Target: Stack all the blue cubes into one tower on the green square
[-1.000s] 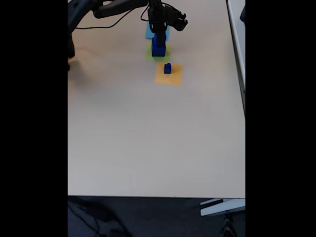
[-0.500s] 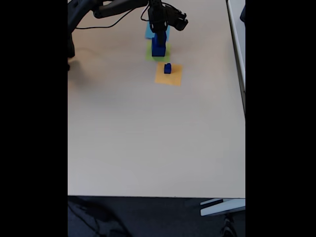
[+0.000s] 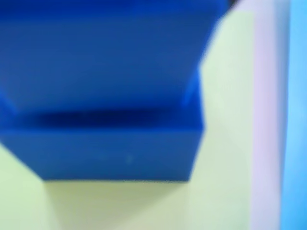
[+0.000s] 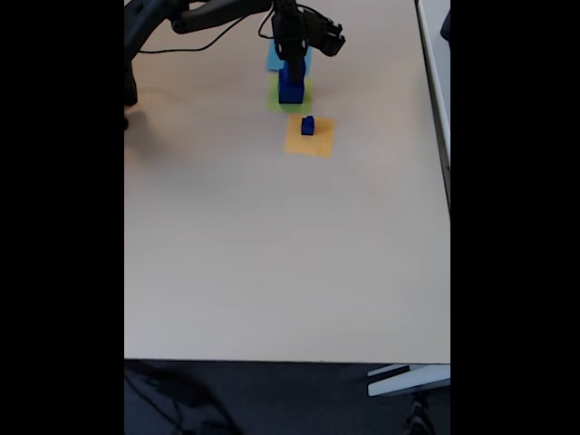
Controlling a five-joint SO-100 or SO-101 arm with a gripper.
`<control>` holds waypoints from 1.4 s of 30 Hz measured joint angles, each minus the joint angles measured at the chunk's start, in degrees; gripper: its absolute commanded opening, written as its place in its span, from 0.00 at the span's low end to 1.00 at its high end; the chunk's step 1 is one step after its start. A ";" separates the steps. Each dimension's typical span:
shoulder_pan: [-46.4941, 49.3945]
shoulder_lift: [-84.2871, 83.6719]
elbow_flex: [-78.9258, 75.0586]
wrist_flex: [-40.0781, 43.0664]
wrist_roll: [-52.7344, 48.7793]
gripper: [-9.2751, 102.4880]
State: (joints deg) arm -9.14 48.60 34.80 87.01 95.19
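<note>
Two of the blue cubes are stacked on the green square (image 4: 290,97): in the wrist view the medium cube (image 3: 105,52) sits on the large cube (image 3: 110,151), with pale green paper around the base. The small cube (image 4: 308,125) sits apart on the orange square (image 4: 310,138), so one placement seems left. The fingers (image 4: 291,65) are at the stack's top; whether they grip the medium cube cannot be told. The light-blue square (image 4: 275,60) lies beyond on the tabletop (image 4: 272,254).

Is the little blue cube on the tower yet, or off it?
Off. The little cube sits on the orange paper, beside the tower.
</note>
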 measured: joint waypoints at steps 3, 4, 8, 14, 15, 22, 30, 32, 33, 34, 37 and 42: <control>0.00 0.00 0.00 0.00 0.00 0.10; 0.00 0.00 0.00 0.00 0.09 0.10; 0.00 0.00 0.00 0.00 0.44 0.10; 0.00 0.00 0.00 0.00 0.70 0.12; 0.00 0.00 0.00 0.00 0.70 0.12; 0.00 0.00 0.26 0.00 1.05 0.15; 0.00 0.00 0.26 0.00 1.41 0.19; 0.00 0.00 0.26 0.00 1.41 0.20; 0.00 0.00 0.26 0.00 1.41 0.20; 0.00 0.00 0.35 0.00 1.41 0.20; 0.00 0.00 0.62 0.00 1.58 0.21; 0.00 0.00 0.62 0.00 2.11 0.22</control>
State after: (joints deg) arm -9.14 48.60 35.42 87.01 97.29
